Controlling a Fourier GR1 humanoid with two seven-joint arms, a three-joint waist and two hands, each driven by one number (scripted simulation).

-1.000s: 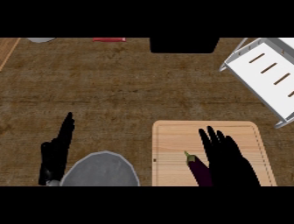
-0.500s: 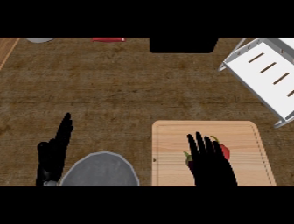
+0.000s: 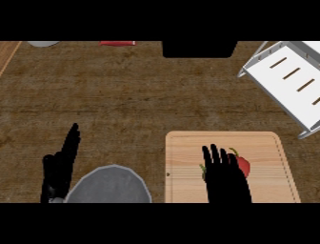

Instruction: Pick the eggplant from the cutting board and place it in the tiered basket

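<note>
The left hand (image 3: pixel 59 167) shows at the lower left of the head view, fingers straight and pointing up the frame, holding nothing. Just to its right, at the lower edge, lies a grey round plate (image 3: pixel 110 186), its rim next to the hand's side. Beyond the left hand, at the far edge of the wooden table (image 3: pixel 121 100), a grey object (image 3: pixel 43 43) and a red one (image 3: pixel 118 43) are cut off by the frame, and a black block (image 3: pixel 198 48) stands further right. The cutting board (image 3: pixel 261 143) lies to the right of the plate, long axis running up the frame. The right hand (image 3: pixel 226 178) lies over the board's lower middle, fingers straight and slightly spread, pointing up the frame, curled round nothing visible. A small green tip (image 3: pixel 201 167) shows at the hand's left edge, which may be the eggplant's stem; the eggplant itself is hidden under the hand, so its long axis and heading cannot be told. A red vegetable (image 3: pixel 243 164) with a green stem pointing away peeks out just right of the fingers. The white tiered basket (image 3: pixel 300 81) stands well beyond and to the right of the right hand, set at an angle.
</note>
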